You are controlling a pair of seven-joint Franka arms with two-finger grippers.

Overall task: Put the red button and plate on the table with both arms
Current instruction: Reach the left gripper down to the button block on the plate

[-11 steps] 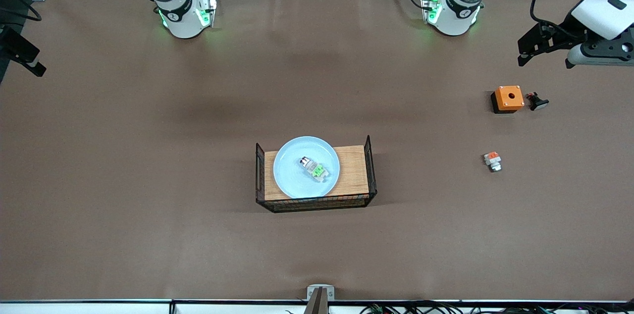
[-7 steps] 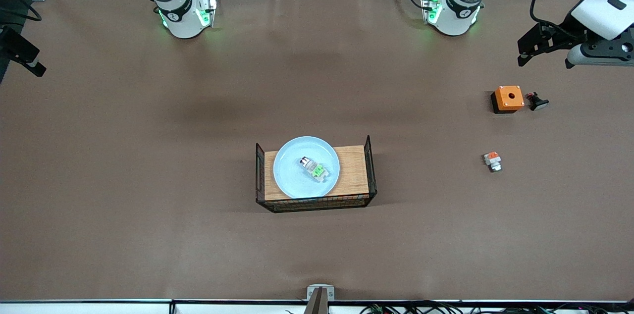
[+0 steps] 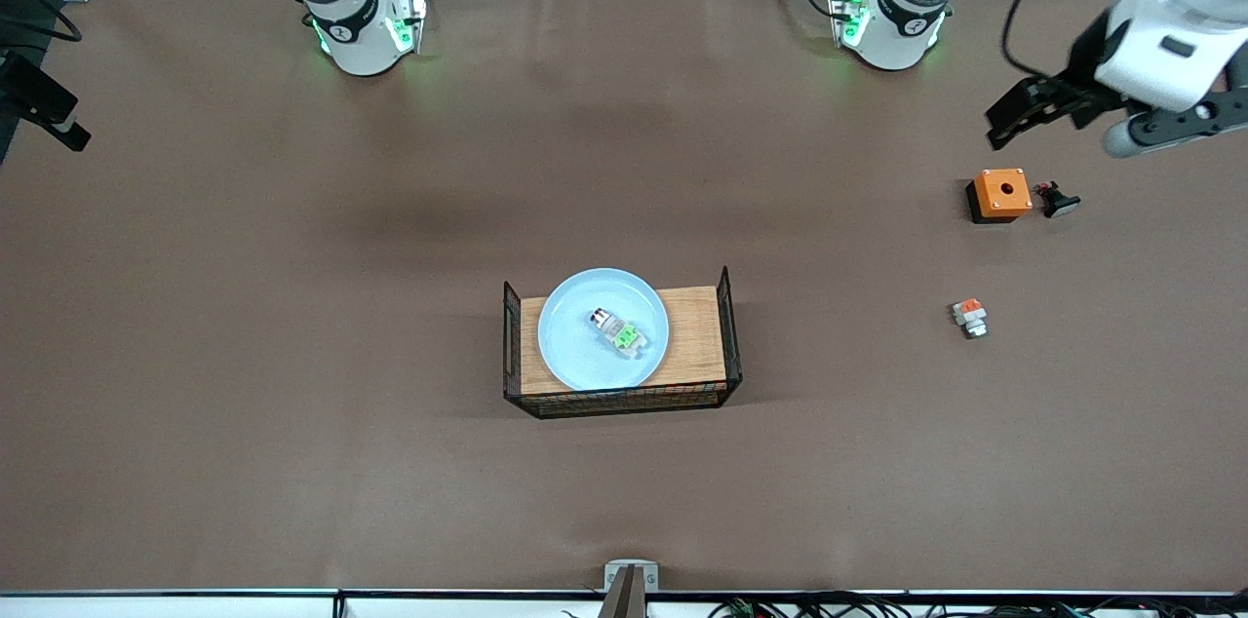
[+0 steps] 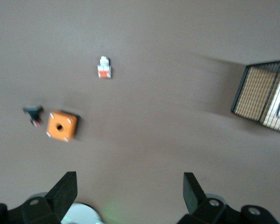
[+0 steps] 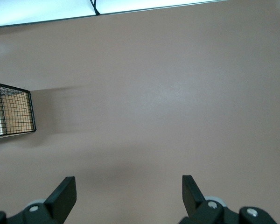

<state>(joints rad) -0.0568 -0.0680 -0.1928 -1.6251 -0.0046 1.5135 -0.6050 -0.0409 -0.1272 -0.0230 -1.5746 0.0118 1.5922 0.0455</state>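
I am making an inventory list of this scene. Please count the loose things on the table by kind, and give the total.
Plate: 1
Wooden tray with wire ends: 1
Small switch pieces: 2, the red button with the green block on the plate, and the orange-block piece
Orange box with a hole: 1
Small black part beside the box: 1
Total: 6

Wire ends [image 3: 723, 326] flank the plate [image 3: 575, 355]; above stands open.
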